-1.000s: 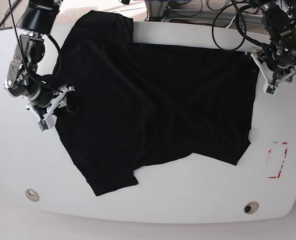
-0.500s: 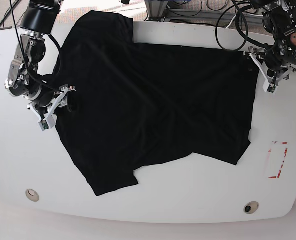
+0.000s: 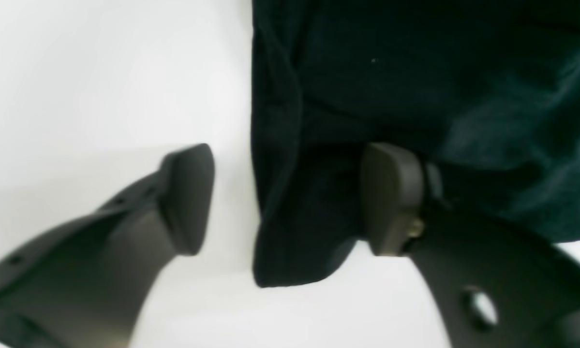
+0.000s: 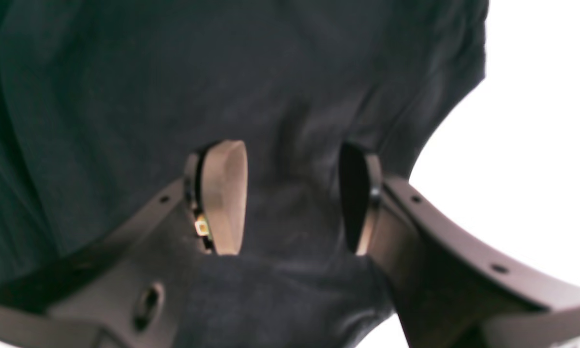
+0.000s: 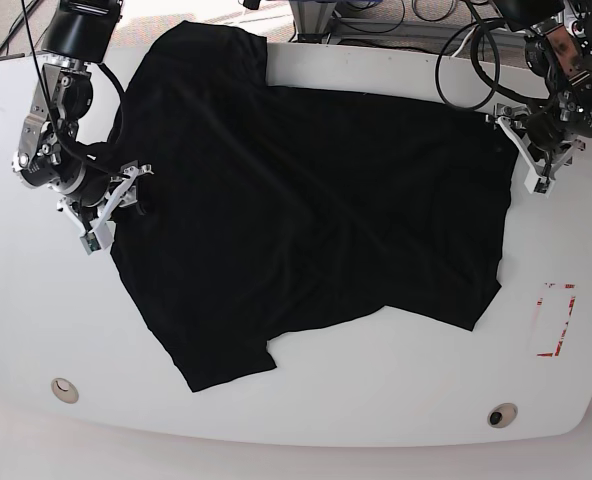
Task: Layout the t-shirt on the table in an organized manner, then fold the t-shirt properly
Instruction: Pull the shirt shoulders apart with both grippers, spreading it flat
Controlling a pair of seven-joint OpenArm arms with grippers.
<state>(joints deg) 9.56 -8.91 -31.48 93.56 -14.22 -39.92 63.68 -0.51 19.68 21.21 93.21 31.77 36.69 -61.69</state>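
Base view, one t-shirt [image 5: 306, 210], one table [image 5: 396, 400], two end effectors

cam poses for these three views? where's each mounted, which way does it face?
Base: overhead, looking down on the table with the t-shirt spread out; both arms show.
Left wrist: behind the left gripper, facing the shirt's edge; both fingers visible.
Right wrist: behind the right gripper, fingers over a bunch of cloth.
Shared: all three show the t-shirt and table.

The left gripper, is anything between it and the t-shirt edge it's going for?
Nothing visible. The left gripper straddles the t-shirt edge, jaws apart: one finger over bare table, the other over cloth.
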